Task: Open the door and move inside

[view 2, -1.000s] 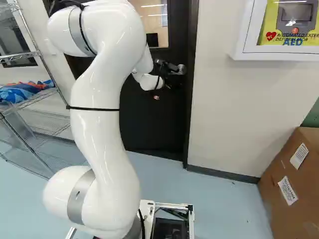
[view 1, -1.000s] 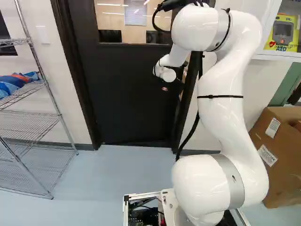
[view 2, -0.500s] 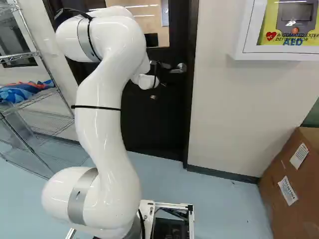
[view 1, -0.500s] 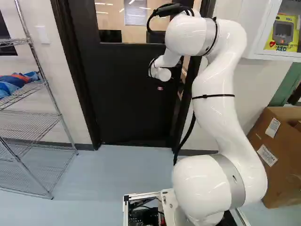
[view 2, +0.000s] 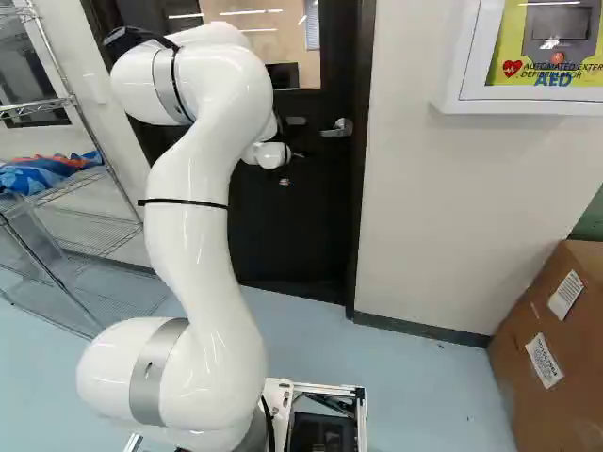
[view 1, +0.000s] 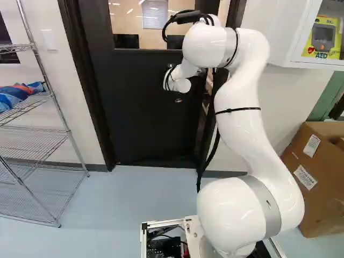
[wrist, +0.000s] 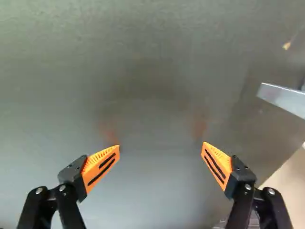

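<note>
- The door stands ahead of the base, dark, smooth and faintly shiny, with a window in its upper part.
- It looks ajar: a pale strip shows between its edge and the frame in the left base view.
- Its handle is a silver lever.
- The hand faces the door, fingers spread, the handle beyond and to one side.
</note>
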